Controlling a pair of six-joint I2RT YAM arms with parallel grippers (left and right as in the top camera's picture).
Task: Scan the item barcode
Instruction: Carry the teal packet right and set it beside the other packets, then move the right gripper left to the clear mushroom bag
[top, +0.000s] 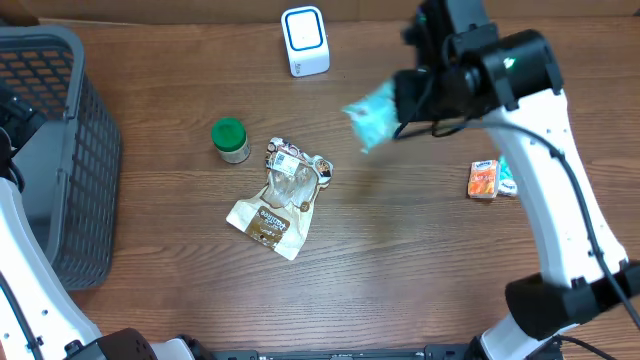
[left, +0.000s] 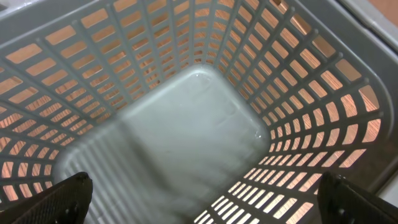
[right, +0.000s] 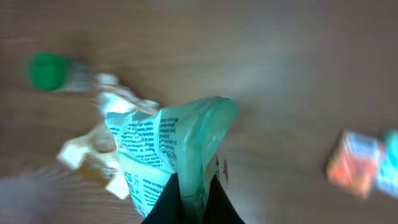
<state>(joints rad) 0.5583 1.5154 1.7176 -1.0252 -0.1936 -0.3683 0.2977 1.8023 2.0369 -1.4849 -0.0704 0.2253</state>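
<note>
Much open table (top: 400, 290) lies along the near edge; right jaws pinch a packet (top: 371, 112) aloft; left jaws stand wide over the left-edge basket's (top: 60, 150) bare floor.

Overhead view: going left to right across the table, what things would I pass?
Basket → green-lidded jar → white scanner → teal packet, held up in the air → orange box.
</note>
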